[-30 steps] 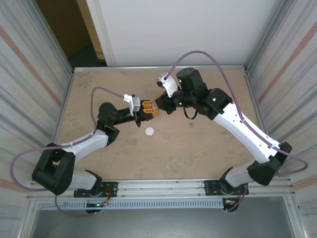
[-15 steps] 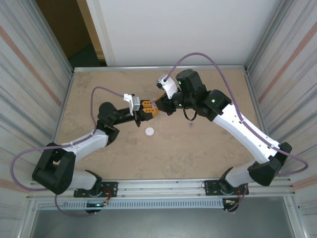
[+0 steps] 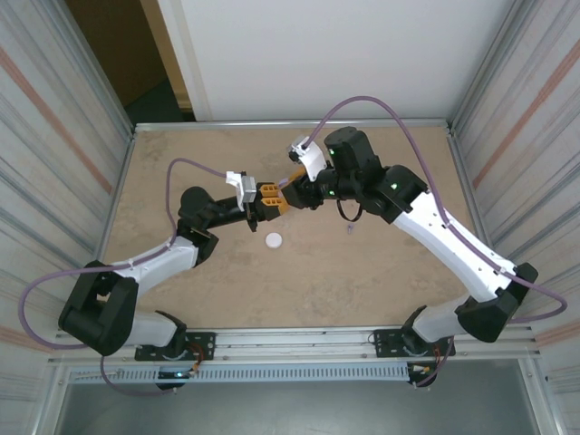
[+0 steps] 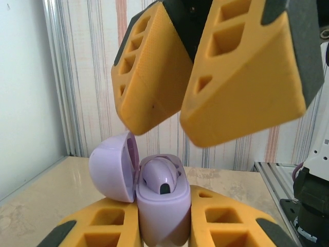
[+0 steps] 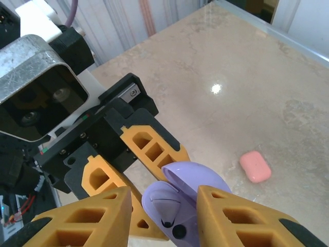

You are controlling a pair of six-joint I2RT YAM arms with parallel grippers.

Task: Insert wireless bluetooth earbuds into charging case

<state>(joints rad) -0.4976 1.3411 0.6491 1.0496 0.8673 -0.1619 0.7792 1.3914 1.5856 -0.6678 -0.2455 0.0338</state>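
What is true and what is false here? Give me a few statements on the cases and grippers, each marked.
1. The left gripper holds the purple case. True.
2. The purple case's lid is shut. False: it stands open, swung to one side.
3. The purple case is empty. False: a purple earbud sits in it.
4. The right gripper grips the pink case. False: the pink case lies on the table, apart from both grippers.
5. The right gripper is open, right by the purple case. True.
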